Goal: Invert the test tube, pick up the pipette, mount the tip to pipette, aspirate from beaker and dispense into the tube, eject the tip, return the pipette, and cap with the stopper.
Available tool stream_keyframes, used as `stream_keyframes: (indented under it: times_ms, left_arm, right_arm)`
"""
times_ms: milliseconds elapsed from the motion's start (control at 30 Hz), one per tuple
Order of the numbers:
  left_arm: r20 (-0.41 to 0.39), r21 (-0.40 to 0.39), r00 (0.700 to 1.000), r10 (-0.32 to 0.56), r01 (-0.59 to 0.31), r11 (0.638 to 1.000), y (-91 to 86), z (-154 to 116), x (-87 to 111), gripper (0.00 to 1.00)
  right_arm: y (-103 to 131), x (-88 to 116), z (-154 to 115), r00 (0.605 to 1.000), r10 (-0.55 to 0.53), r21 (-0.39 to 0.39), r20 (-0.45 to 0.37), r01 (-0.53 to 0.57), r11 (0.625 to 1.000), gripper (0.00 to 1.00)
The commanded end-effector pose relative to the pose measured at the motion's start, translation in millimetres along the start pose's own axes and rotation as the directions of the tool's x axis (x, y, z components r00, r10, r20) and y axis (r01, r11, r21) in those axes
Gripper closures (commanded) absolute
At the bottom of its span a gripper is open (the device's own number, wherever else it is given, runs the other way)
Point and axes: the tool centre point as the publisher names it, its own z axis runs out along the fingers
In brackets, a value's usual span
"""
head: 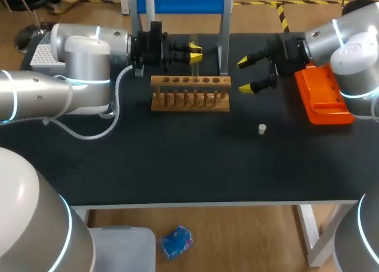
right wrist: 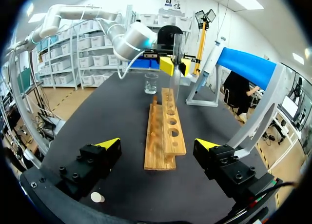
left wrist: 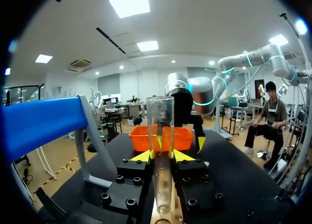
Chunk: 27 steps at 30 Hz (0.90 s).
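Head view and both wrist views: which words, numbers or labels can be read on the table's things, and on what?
None can be read.
No print shows on the wooden rack, test tube, orange tray or white stopper.
On the beaker, any marks are too small to read.

Test tube [left wrist: 160,117] — base out of the left wrist view

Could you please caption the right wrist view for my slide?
Open right gripper faces the wooden rack while the left gripper holds a test tube above it.
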Motion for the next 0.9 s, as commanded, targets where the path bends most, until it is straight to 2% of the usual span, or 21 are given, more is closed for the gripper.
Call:
stream_keyframes:
  times_ms: [33, 900]
  left_arm:
    - [-0.009, 0.002, 1.0, -0.008, 0.008, 1.0, 4.5, 0, -3.9, 1.0]
    - [-0.012, -0.02, 0.994, -0.105, 0.105, 0.994, 29.6, 1, -7.7, 1.0]
  right_arm:
    - [-1, 0, 0, 1.0, 0.0, 0.0, -0.002, 0.0, 1.0, 0.0]
    - [-1, 0, 0, 1.0, 0.0, 0.0, -0.002, 0.0, 1.0, 0.0]
